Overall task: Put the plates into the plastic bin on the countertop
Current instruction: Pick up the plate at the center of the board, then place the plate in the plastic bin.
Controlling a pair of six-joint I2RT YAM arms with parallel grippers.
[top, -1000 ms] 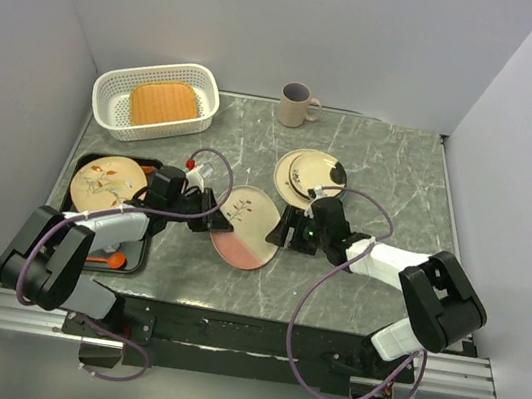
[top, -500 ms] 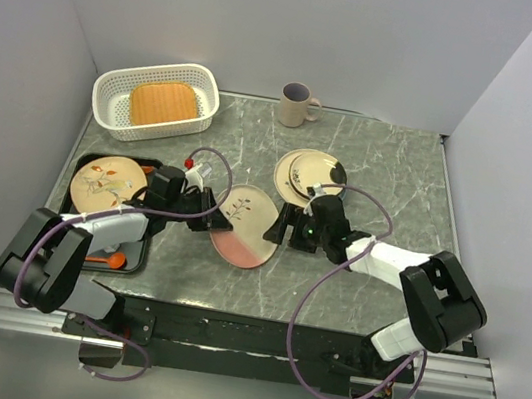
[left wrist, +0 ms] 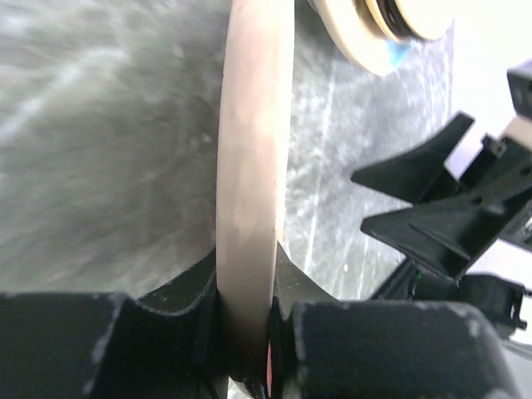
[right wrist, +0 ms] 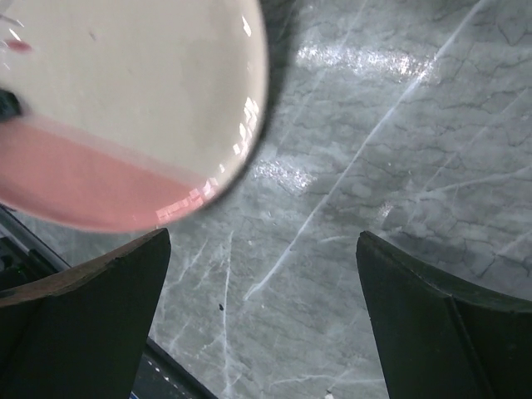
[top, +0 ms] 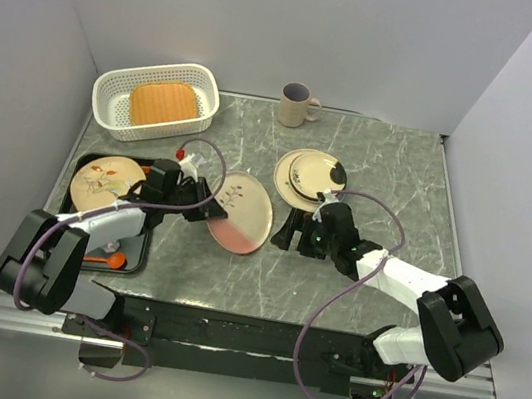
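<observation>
Pink-and-cream twig plate (top: 240,214) was tilted steeply, its rim pinched in my left jaws, approx. mid tabletop (top: 402,171). My right jaws stood wide apart at that plate's 3 o'clock, near but not touching it. Plastic bin (top: 108,112) was at tabletop's 10 o'clock w/ tan-orange plate (top: 164,103) inside. Stack of plates (top: 308,179) lay at held plate's 1 o'clock.

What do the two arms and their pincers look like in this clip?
Both arms have black joints and white-grey links: left arm, right arm. A purple cable loops along each. The left pincer and right pincer are matte black, with wedge-shaped fingers.
</observation>
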